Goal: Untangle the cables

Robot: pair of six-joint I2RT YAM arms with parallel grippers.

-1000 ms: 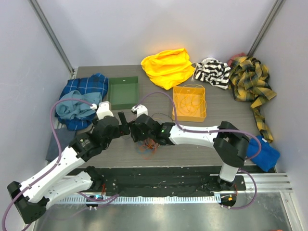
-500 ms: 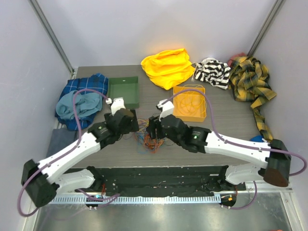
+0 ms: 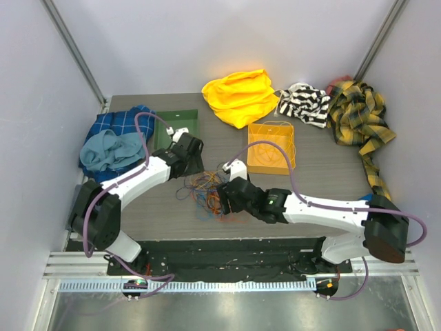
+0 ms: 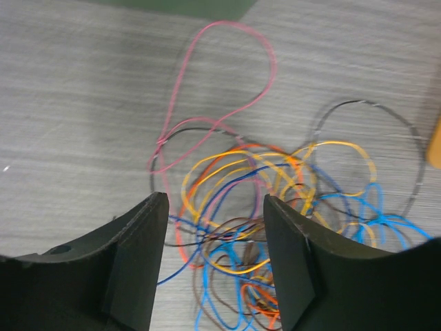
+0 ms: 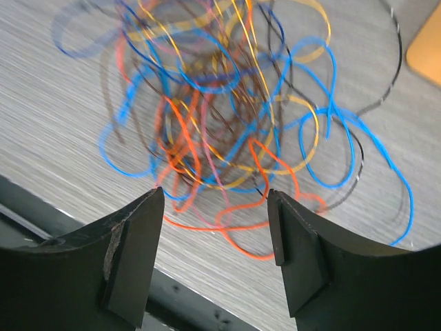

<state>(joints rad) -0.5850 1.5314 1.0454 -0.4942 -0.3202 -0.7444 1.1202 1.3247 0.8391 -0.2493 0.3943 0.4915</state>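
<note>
Hovering over the cables [image 3: 207,192], both arms look poised to start. The left gripper [image 4: 215,201] and right gripper [image 5: 215,196] stand parted, holding nothing. The wires lie mid-way across the table [image 3: 158,210] between them, a knotted heap of orange, yellow and blue, and a pink loop [image 4: 227,76] and a black one stray clear. Nearly all the untangling seems left to do.

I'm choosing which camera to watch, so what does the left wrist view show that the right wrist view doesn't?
Only the left wrist view: a long pink loop lying clear of the pile, and the green tray at the top edge. Only the right wrist view: the table at its near edge. Both: the tangled cables and a corner of the orange tray.
</note>
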